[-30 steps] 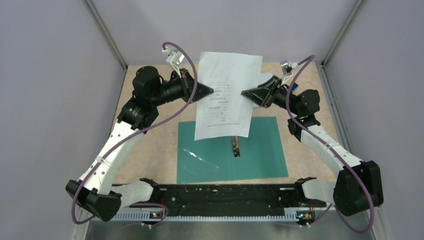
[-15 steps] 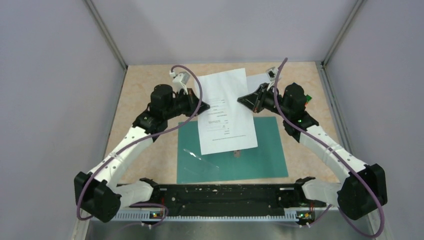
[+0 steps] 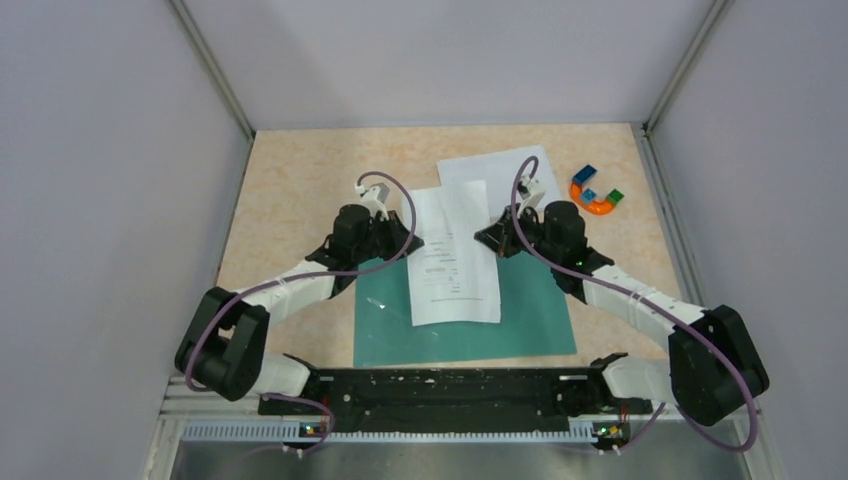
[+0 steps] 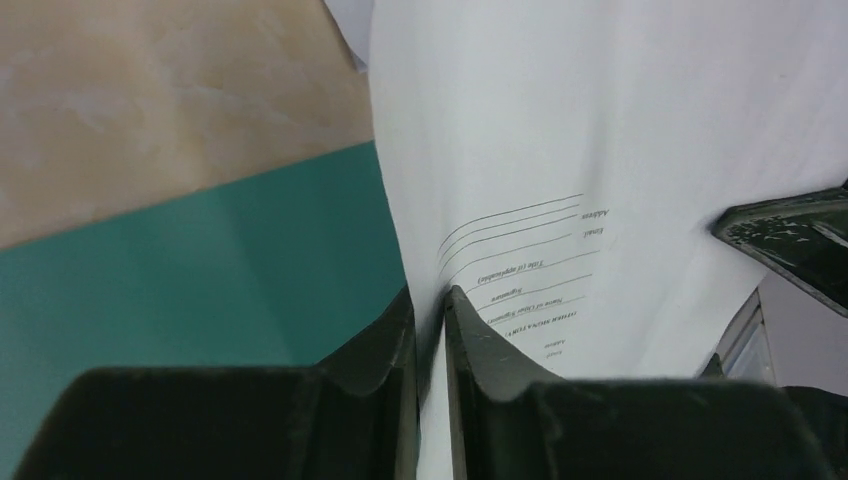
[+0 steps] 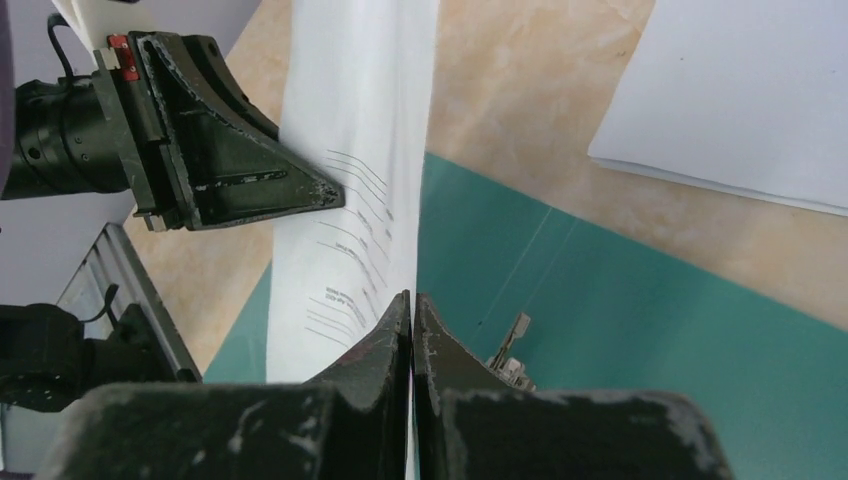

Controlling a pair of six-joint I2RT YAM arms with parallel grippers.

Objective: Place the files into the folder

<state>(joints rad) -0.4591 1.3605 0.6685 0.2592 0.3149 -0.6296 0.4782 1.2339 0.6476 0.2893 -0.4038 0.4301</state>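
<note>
The printed sheet (image 3: 455,260) hangs low between both grippers, its lower part over the teal folder (image 3: 530,310). My left gripper (image 3: 408,243) is starting to open at the sheet's left edge; the wrist view shows the paper (image 4: 560,150) still between the fingers, with the folder (image 4: 200,270) below. My right gripper (image 3: 487,240) is shut on the right edge; its wrist view shows the sheet (image 5: 345,230), the folder (image 5: 650,330) and the metal clip (image 5: 510,350). The nearly blank sheet (image 3: 505,170) lies flat on the table behind, also in the right wrist view (image 5: 740,90).
A multicoloured horseshoe toy (image 3: 596,190) lies at the back right of the tan table (image 3: 300,180). Grey walls enclose the table on three sides. The black arm base rail (image 3: 440,385) runs along the near edge.
Both grippers have come down and toward the near edge with the printed sheet, from high above the table to just over the folder. The sheet now covers the folder's middle.
</note>
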